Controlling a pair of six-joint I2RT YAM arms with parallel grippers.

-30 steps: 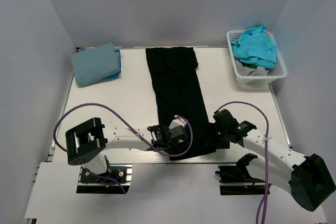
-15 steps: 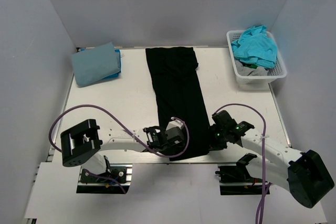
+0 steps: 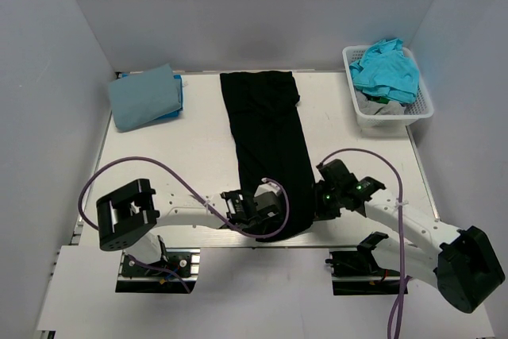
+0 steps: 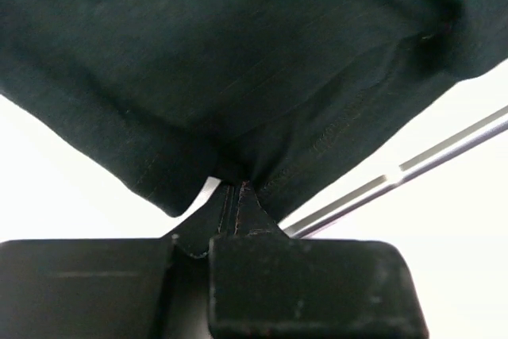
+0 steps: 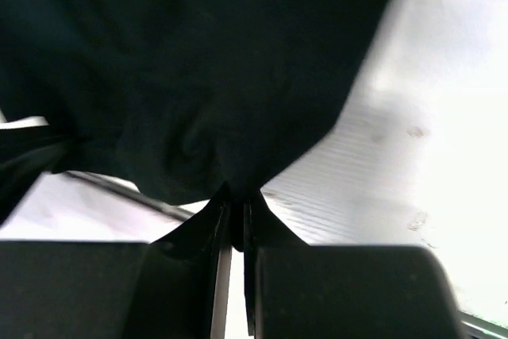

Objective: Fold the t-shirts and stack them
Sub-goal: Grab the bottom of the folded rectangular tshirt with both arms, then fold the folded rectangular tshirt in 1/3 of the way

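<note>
- The jaws of the left gripper (image 4: 236, 190) are pinched tight on the near hem of the long black cloth t-shirt (image 4: 238, 53). A stitched fold of the cloth is caught between the tips.
- The jaws of the right gripper (image 5: 236, 196) are likewise clamped on the same shirt's near edge. The dark cloth bunches just above the tips.
- From above, the black shirt lies as a narrow strip down the middle of the white table (image 3: 182, 156). Its far end is near the back wall and its near end is at the front edge.
- Each gripper holds the near corner on its own side.
- A folded dusty light blue t-shirt (image 3: 143, 97) sits at the far left corner of the table. A brighter blue edge shows along its right side.
- A white slotted plastic basket (image 3: 382, 121) stands at the far right corner, holding a crumpled bright turquoise t-shirt (image 3: 385, 69).
</note>
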